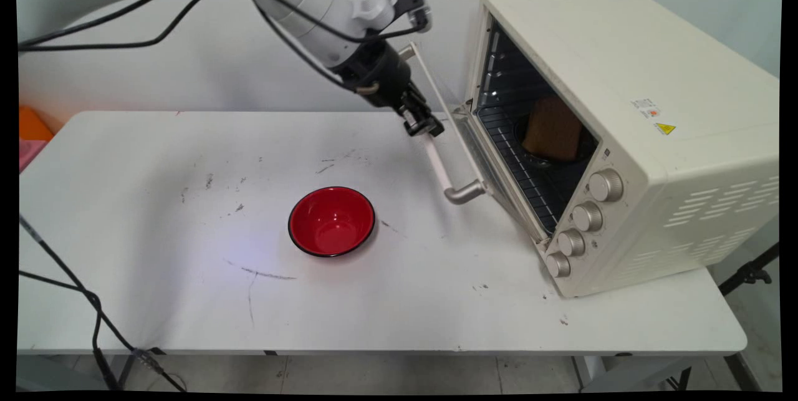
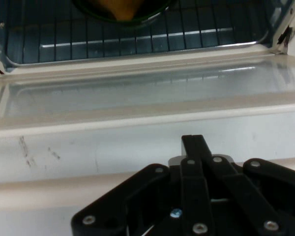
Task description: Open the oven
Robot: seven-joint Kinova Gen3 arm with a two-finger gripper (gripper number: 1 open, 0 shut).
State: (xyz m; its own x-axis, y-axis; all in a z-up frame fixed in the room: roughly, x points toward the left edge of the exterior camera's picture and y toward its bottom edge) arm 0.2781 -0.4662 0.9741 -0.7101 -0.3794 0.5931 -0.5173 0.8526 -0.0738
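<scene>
A cream toaster oven (image 1: pixel 629 95) stands at the table's right, its glass door (image 1: pixel 475 153) swung partly down. My gripper (image 1: pixel 424 125) is shut on the door's pale handle bar (image 1: pixel 446 171), about halfway along it. In the hand view the door's glass (image 2: pixel 137 93) and cream frame lie just beyond my black linkage, with the oven's wire rack (image 2: pixel 152 34) behind. A brown slice of bread (image 1: pixel 553 130) sits in a dark round dish inside the oven; its orange-brown edge (image 2: pixel 119 9) shows at the hand view's top. A red bowl (image 1: pixel 331 221), empty, sits on the table left of the door.
Several round knobs (image 1: pixel 586 216) line the oven's front right side. Orange and pink things (image 1: pixel 31 130) lie at the table's far left edge. Black cables (image 1: pixel 93 310) hang over the near left corner. The white table (image 1: pixel 187 301) carries dark scuff marks.
</scene>
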